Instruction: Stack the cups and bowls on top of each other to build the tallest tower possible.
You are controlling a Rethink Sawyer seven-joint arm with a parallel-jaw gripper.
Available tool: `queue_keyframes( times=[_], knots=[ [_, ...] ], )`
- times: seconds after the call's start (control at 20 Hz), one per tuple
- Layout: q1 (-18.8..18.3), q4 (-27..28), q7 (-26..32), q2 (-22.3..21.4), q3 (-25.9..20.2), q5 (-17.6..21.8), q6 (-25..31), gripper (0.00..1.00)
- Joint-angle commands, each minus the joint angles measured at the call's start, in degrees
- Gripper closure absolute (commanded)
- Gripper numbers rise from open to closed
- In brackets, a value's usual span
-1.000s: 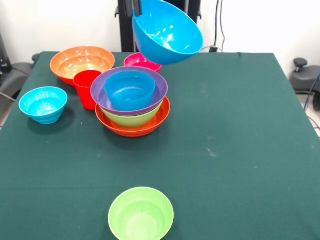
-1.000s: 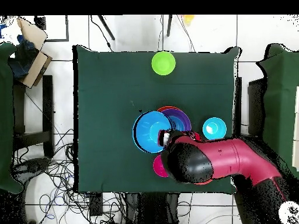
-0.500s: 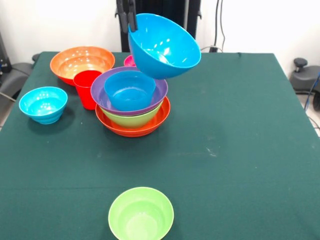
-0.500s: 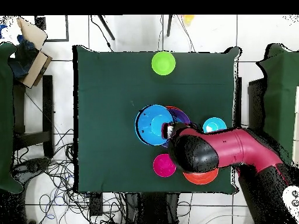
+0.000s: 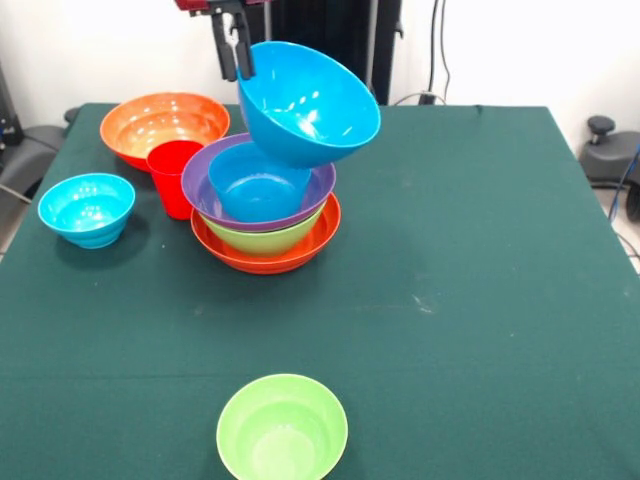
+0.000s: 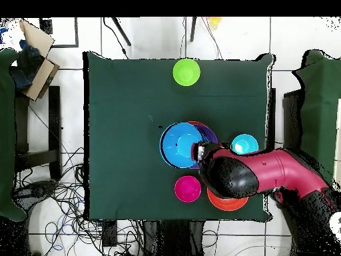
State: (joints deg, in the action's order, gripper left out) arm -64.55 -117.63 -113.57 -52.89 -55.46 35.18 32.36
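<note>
- My jaws (image 5: 232, 50) are clamped on the rim of a large blue bowl (image 5: 305, 105); one dark finger sits outside the rim at the bowl's upper left in the front view.
- The large blue bowl hangs tilted in the air, its opening turned up and to the right, its underside just above the tower (image 5: 265, 215). I cannot tell whether the two touch.
- The tower stands near the middle of the green surface (image 5: 480, 300). From the bottom it is a wide orange bowl (image 5: 268, 258), a green bowl (image 5: 262, 238), a wide purple bowl (image 5: 200, 185), then a smaller blue bowl (image 5: 256, 190) nested on top.
- A red cup (image 5: 172, 175) stands upright just beside the tower, on its left in the front view.
- Behind the cup sits a second wide orange bowl (image 5: 160, 122), upright.
- A small light-blue bowl (image 5: 87, 208) sits alone near the left edge of the surface.
- A light green bowl (image 5: 282, 428) sits alone at the near edge, well apart from the tower.
- From overhead, the held bowl (image 6: 181, 144) covers most of the tower, my red and black arm (image 6: 266, 175) reaches in from the right, and a magenta bowl (image 6: 188, 189) sits near the tower.
</note>
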Motion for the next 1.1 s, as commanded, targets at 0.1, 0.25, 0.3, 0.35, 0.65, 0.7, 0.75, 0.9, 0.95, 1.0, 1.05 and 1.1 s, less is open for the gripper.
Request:
queue_keyframes(
  times=[0.1,0.25,0.3,0.35,0.65,0.7,0.75,0.9,0.95,1.0,1.05,1.1],
  knots=[
    [-1.2,0.0,18.3,4.6,-2.6,7.3,2.8,1.0],
    [-2.0,0.1,18.3,5.7,-2.8,8.6,2.4,1.0],
    [-2.2,0.2,18.3,6.2,-2.8,9.1,2.2,1.0],
    [-2.4,0.3,18.2,6.5,-2.9,9.5,2.1,1.0],
    [-2.6,0.5,17.1,7.4,-3.2,11.0,2.5,0.0],
    [-2.2,0.5,16.0,6.9,-3.2,11.1,2.1,0.0],
    [-1.9,0.4,15.5,6.5,-3.4,11.3,1.8,0.0],
    [-1.3,-0.6,13.6,4.9,-3.4,10.9,2.2,0.0],
    [-1.1,-0.8,13.3,4.5,-3.5,10.7,2.3,0.0],
    [-0.9,-0.9,12.9,3.7,-3.7,10.1,2.6,0.0],
    [-0.7,-1.0,12.6,3.4,-3.8,10.0,2.7,0.0],
    [-0.2,-1.1,12.0,2.9,-3.7,9.8,2.8,0.0]
  ],
)
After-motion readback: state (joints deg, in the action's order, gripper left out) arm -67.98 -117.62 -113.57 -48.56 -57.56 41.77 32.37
